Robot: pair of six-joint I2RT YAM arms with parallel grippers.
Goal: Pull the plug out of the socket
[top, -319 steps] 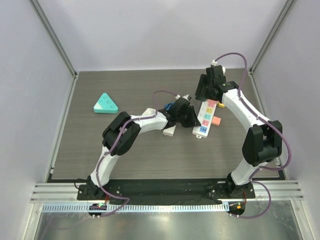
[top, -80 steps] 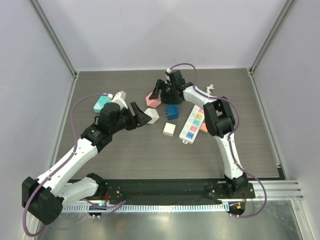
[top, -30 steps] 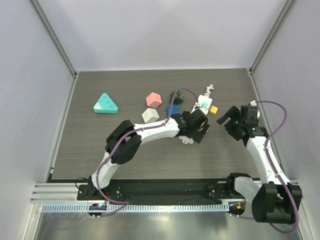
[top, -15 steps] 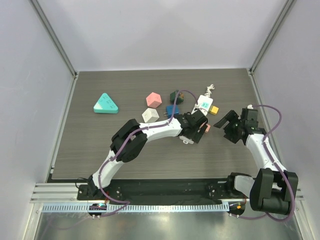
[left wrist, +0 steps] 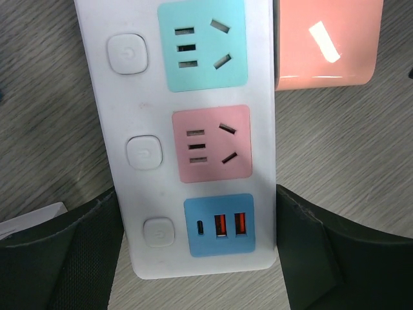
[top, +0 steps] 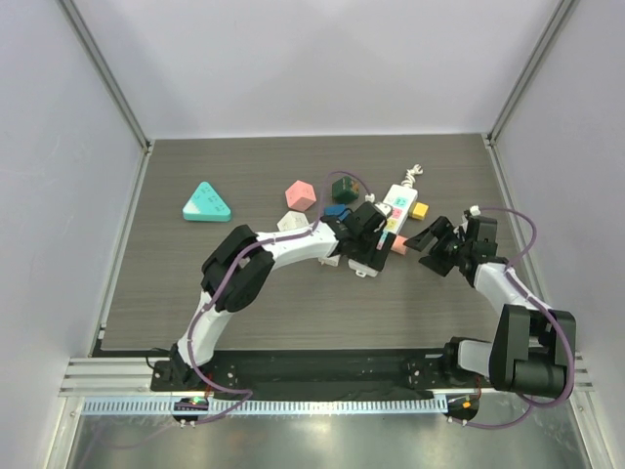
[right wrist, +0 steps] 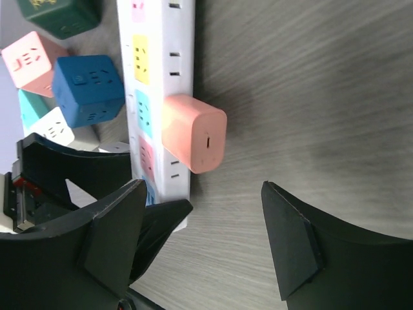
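On the dark wood-grain counter [top: 176, 293] sit a teal triangular block [top: 206, 203] well apart at the left, and clustered pink [top: 300, 194], dark green [top: 343, 188], blue [right wrist: 87, 90], white [top: 289, 224] and small yellow [top: 419, 210] cubes

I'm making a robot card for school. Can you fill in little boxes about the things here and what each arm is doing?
Power strip: white, lying flat, coloured sockets on top
Pink plug: stuck into the strip's side
Left tool: straddles the strip's USB end, one finger at each side; firm grip unclear
Right tool: open, facing the pink plug, not touching it
Nearby: blue cube, green cube
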